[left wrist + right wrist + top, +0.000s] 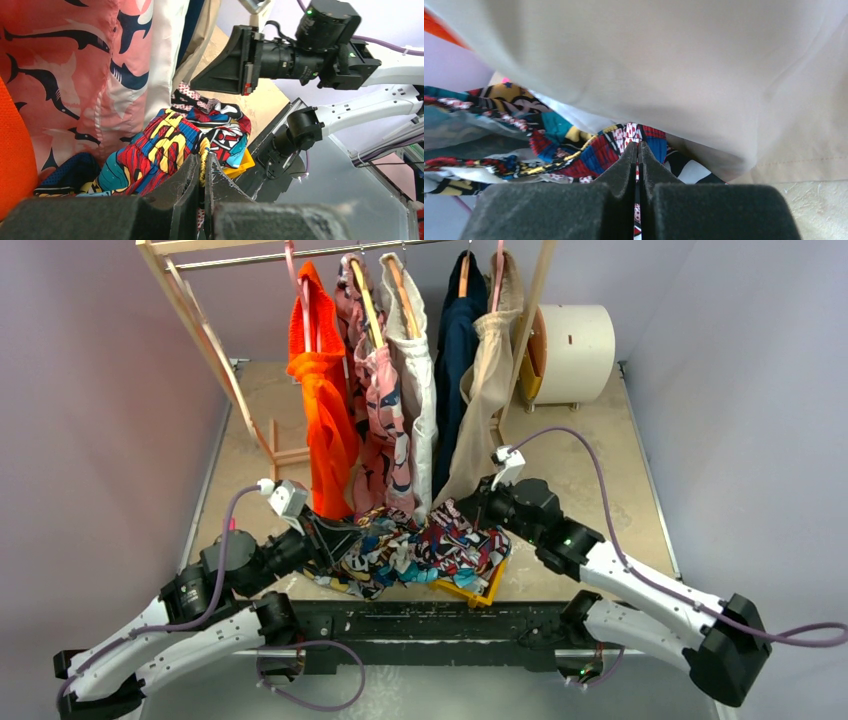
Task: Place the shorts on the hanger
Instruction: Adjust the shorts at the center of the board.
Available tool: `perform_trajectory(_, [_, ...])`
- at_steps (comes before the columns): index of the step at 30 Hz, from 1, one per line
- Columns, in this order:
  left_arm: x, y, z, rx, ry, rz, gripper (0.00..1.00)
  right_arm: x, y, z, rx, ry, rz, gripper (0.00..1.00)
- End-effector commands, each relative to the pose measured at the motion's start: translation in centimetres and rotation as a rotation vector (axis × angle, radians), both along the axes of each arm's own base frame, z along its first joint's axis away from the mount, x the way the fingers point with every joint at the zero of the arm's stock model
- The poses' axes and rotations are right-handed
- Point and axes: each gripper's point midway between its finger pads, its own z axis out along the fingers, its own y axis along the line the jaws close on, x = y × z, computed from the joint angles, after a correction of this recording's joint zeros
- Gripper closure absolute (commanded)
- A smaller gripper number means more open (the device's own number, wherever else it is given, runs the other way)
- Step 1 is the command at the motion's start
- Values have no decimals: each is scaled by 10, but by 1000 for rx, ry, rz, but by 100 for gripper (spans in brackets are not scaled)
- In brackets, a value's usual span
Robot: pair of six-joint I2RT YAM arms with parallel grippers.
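Observation:
The shorts [430, 545], in a busy comic print, lie bunched at the near edge of the table below the hanging clothes. My left gripper [340, 540] is at their left end. In the left wrist view it [202, 159] is shut on a yellow-and-black edge of the shorts [170, 142]. My right gripper [468, 512] is at their far right corner. The right wrist view has it [639, 145] shut on a fold of the shorts [589, 155], with printed cloth between the pads. The hanger is out of view.
A wooden rack [215, 350] at the back holds an orange garment [320, 400], a pink patterned one [380, 410], a white one [418, 370], a navy one [458, 350] and a beige one [490, 380]. A yellow object [478, 590] lies under the shorts. A white cylinder [575, 352] stands back right.

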Motion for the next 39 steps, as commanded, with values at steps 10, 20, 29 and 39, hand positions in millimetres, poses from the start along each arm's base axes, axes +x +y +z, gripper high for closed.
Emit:
perform_trajectory(10, [4,1,14,-52,-17,27,100,12,-5,3,-29,-32,-49,52])
perform_trajectory(20, [4,2,10,-54,-5,29,100,19,-9,-23,-85,11,-91,43])
perform_trajectory(29, [4,2,8,-50,-2,31,100,14,2,-31,-73,23,-18,56])
perform_trajectory(39, [11,16,31,-70,-43,102,100,-6,2,69,74,-295,124,100])
